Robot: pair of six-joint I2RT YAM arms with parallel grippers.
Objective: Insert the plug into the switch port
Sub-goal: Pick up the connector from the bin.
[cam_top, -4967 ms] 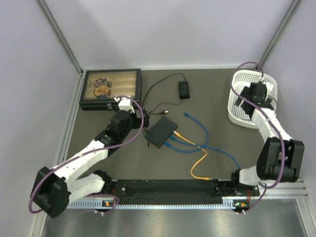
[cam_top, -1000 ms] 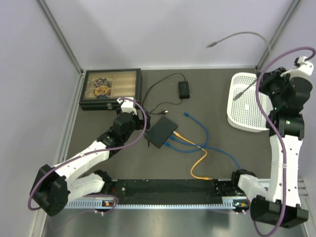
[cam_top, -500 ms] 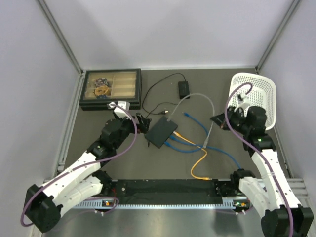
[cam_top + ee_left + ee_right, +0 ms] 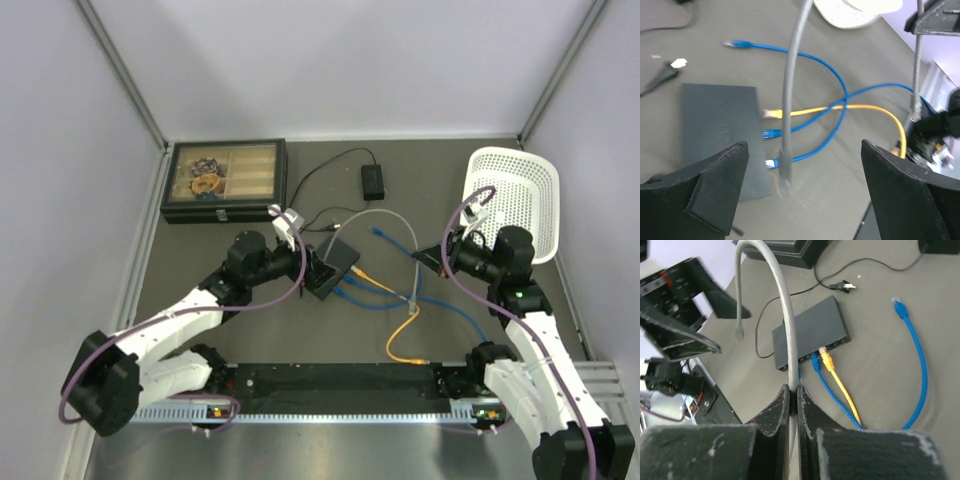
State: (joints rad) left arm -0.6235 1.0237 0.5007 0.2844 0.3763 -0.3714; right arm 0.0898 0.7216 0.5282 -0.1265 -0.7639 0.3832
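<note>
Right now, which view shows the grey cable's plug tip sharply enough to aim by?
Left wrist: the round grey cable blurs at its lower tip. Right wrist: that tip is crisp, though the right end effector gripping the cable is soft, too near the lens. Top external: sharp, but the tip is tiny.

Pale lilac walls [image 4: 330, 60]; grey-brown tabletop [image 4: 430, 180]; metal corner posts [image 4: 121, 70]
</note>
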